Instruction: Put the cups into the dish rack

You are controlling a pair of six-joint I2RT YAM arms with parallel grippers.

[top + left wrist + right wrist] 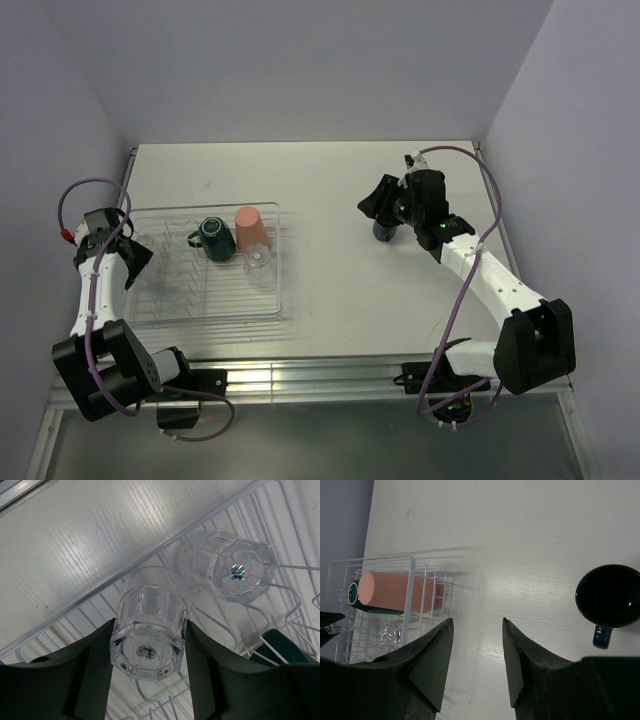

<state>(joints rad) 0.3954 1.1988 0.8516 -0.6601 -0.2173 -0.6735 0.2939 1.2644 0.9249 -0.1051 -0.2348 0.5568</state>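
The white wire dish rack (170,305) lies at the left of the table. In it lie the dark teal mug (213,238), the salmon-pink tumbler (250,228) and a clear glass (258,262). My left gripper (130,255) is at the rack's left end. In the left wrist view it (150,626) is shut on a clear glass (150,600), held over the ribs by the rim. Another clear glass (232,567) lies just beyond. My right gripper (385,205) is open and empty above the table (477,622). The navy mug (608,596) stands upright to its right.
The rack's rim (165,547) runs diagonally behind the held glass. Walls close in the table on the left, back and right. The metal rail (300,380) runs along the near edge between the arm bases. The teal mug's edge (285,647) shows right of my left fingers.
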